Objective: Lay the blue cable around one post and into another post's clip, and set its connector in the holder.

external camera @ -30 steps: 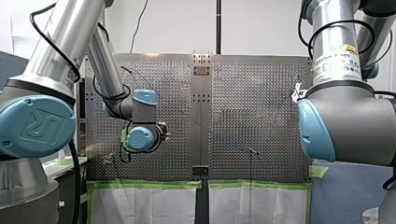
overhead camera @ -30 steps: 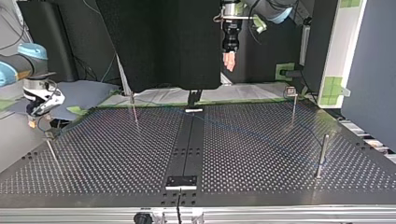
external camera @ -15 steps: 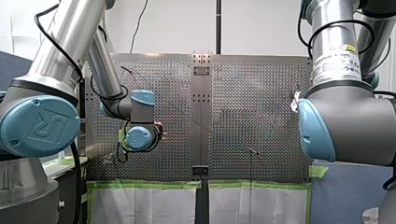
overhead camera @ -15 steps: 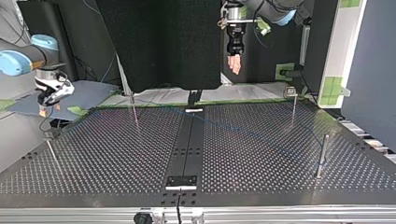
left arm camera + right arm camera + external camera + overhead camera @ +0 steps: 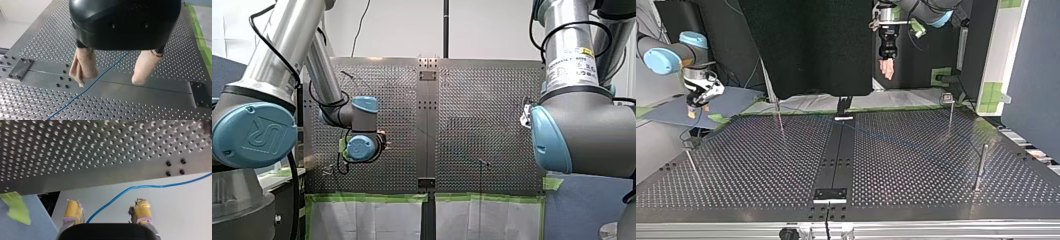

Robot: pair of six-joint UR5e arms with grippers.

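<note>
Left claw [image 5: 110, 83]: my left arm's black claw with beige cloth-wrapped fingers [image 5: 83, 66] is spread wide and grips nothing. It hangs above the perforated metal tabletop [image 5: 37, 50], over the plain centre strip [image 5: 155, 90].
Right claw [image 5: 107, 204]: my right arm's claw with yellow pads [image 5: 142, 210] is likewise spread apart and empty. It sits off beyond the tabletop's edge, at the top view's left.
Cable: the thin blue cable [image 5: 99, 79] lies loose on the tabletop and runs slantwise beneath the left claw's gap. In the right wrist view it curves off past the tabletop's edge, in line with the gap between the yellow pads. Whether it reaches between them I cannot tell.
Posts: four thin upright metal posts [image 5: 980, 167] stand well apart on the tabletop.
Tape: a strip of green tape [image 5: 16, 207] shows beside the right claw.
</note>
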